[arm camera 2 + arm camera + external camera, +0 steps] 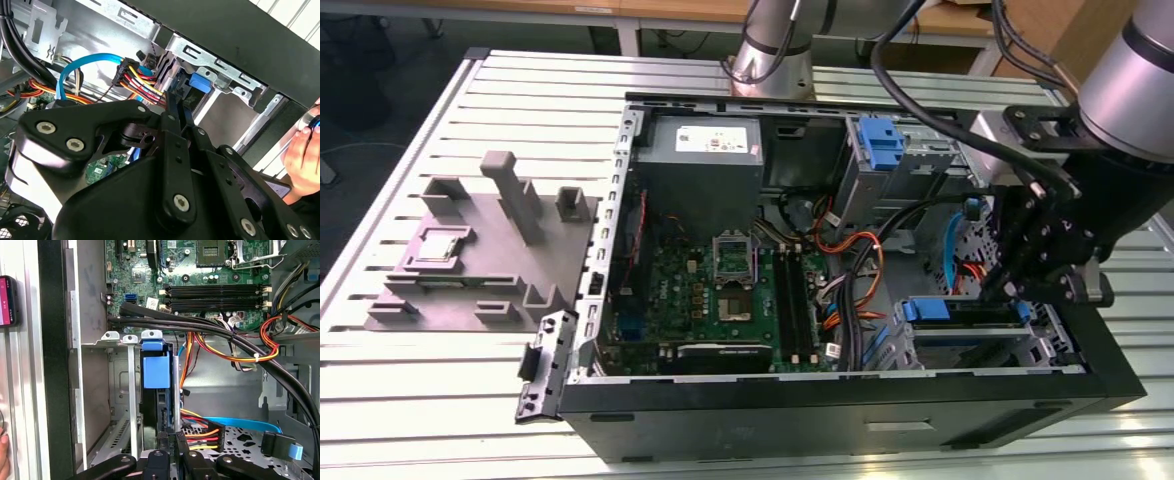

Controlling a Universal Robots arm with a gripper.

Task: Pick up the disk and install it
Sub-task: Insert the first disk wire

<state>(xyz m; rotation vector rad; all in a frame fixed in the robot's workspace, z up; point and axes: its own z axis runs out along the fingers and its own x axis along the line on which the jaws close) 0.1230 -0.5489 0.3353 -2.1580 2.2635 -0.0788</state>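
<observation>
My gripper [172, 436] is nearly closed, fingers [172, 102] pressed against the rear edge of the disk [156, 372], which stands on edge in the bay [125, 385] straight ahead of me.

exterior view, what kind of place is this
Probably a robotics lab or test bench for computer assembly: an open desktop computer case lies on a slotted aluminium table, beside a grey fixture block, with the gripper over its drive bay.

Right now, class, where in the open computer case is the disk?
The disk sits in the drive cage at the case's lower corner on the exterior view's right, directly under the gripper, beside the orange and blue cables.
</observation>
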